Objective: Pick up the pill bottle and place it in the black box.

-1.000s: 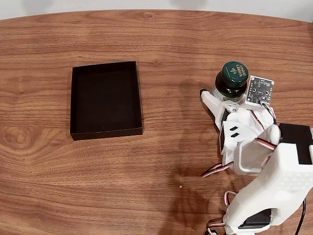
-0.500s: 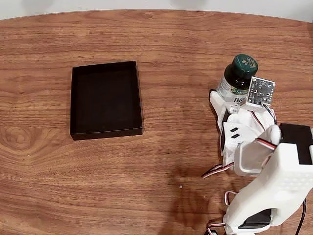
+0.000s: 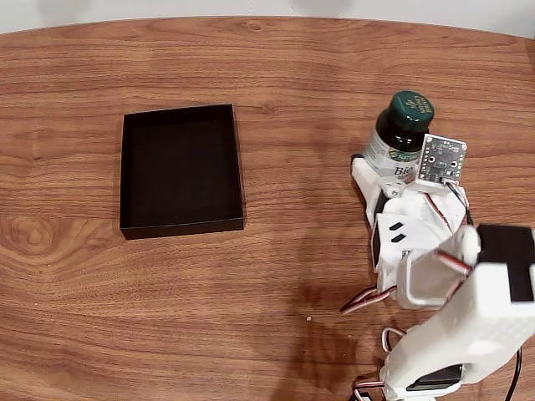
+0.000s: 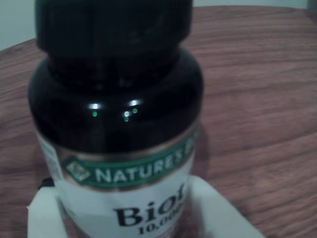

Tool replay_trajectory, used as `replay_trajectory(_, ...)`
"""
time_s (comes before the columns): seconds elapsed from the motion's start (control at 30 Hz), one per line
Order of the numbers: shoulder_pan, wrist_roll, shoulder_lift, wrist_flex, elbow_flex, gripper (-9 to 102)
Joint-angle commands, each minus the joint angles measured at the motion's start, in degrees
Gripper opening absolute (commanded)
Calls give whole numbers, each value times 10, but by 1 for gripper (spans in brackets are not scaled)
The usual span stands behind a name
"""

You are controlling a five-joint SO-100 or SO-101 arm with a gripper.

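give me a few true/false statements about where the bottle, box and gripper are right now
1. The pill bottle lies inside the black box. False: it is at the gripper, far right of the box in the fixed view.
2. The black box holds nothing. True.
3. The bottle's cap is off. False: the green cap is on.
4. The gripper is shut on the pill bottle. True.
5. The label's printed text is readable in the wrist view. True.

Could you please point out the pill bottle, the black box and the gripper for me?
dark amber bottle with green cap point(image 3: 410, 111), fixed view, on its cap.
shallow matte black box point(image 3: 180, 170), fixed view, on its floor.
white two-finger gripper point(image 3: 380, 171), fixed view, between its fingertips.
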Motion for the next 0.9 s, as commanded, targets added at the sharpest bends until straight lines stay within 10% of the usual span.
replay_trajectory(0.0,-33,-2,142,-2,37,15)
replay_trajectory(0.87,-212,69,375,154,4,13)
